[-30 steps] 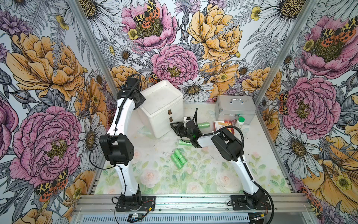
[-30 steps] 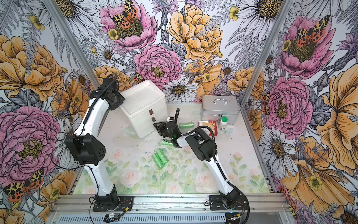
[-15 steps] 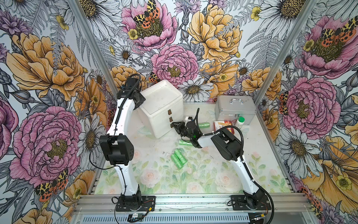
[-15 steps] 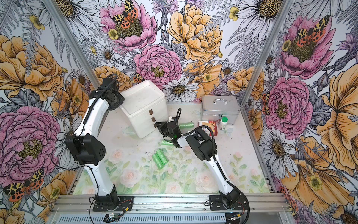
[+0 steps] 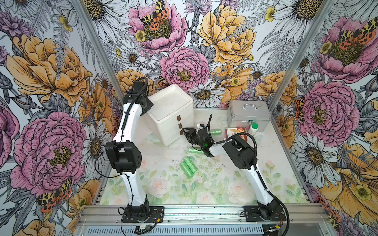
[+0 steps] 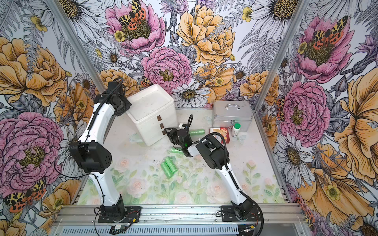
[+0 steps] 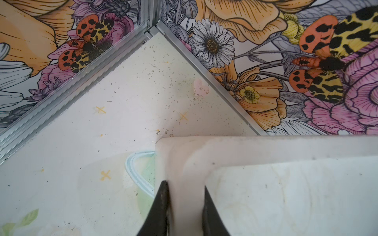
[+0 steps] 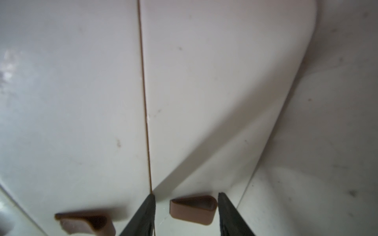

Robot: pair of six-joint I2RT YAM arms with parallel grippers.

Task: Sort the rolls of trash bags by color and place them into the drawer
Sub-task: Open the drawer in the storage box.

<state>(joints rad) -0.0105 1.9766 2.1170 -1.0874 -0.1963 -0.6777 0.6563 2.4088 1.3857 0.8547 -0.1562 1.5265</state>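
left gripper [image 7: 184, 185] clenched on rim of white drawer unit [image 7: 266, 147] | right gripper [image 8: 186, 194] jaws parted astride brown handle [image 8: 193, 210] | green rolls [image 5: 188, 166] loose on tabletop [image 5: 204, 183]

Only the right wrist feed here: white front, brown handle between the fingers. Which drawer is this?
Observer: The right gripper is at the lowest of the three handles on the white drawer unit; that is the handle you see.
Operator: Left arm?
Observer: The left gripper is clamped on the unit's top rim, at a corner.
Operator: Rolls still out?
Observer: Four green rolls lie on the table: two side by side, one under the right forearm, one behind the gripper.
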